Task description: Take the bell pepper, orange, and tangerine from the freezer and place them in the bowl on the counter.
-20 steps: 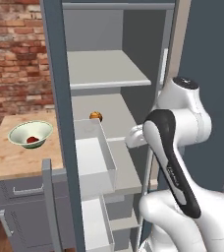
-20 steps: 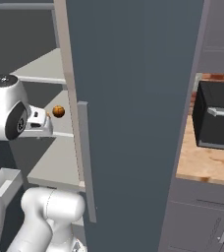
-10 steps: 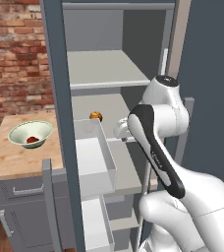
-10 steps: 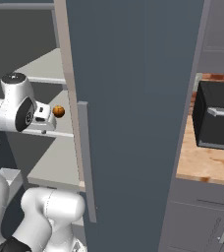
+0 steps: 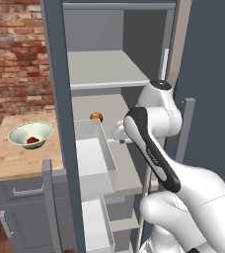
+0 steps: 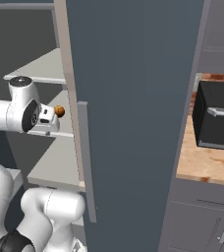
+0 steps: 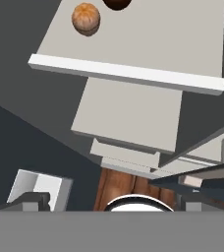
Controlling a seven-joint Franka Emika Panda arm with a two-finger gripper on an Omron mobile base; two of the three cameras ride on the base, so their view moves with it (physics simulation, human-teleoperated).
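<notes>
The freezer [image 5: 109,74] stands open. On its middle shelf lies a round orange-brown fruit [image 5: 96,116] [image 6: 59,110] [image 7: 86,18]; a second, darker round fruit [image 7: 117,4] is cut by the hand view's top edge. I cannot tell which is the orange and which the tangerine. My gripper [image 7: 116,201] is open and empty, hovering above the shelf's front edge, short of the fruits; the hand [image 5: 118,133] [image 6: 46,119] is just right of the first fruit. The red bell pepper [image 5: 32,140] lies in the pale bowl [image 5: 20,132] on the counter [image 5: 16,163].
A translucent white bin [image 5: 95,160] sticks out under the hand, with another bin [image 5: 95,225] lower down. The freezer door [image 6: 133,123] stands open on the left. A black appliance [image 6: 217,115] sits on a far counter. A brick wall [image 5: 16,59] backs the bowl's counter.
The arm has swung left into the freezer, bringing the hand closer to the orange-brown fruit on the middle shelf. The fruit, bowl and bell pepper have stayed in place.
</notes>
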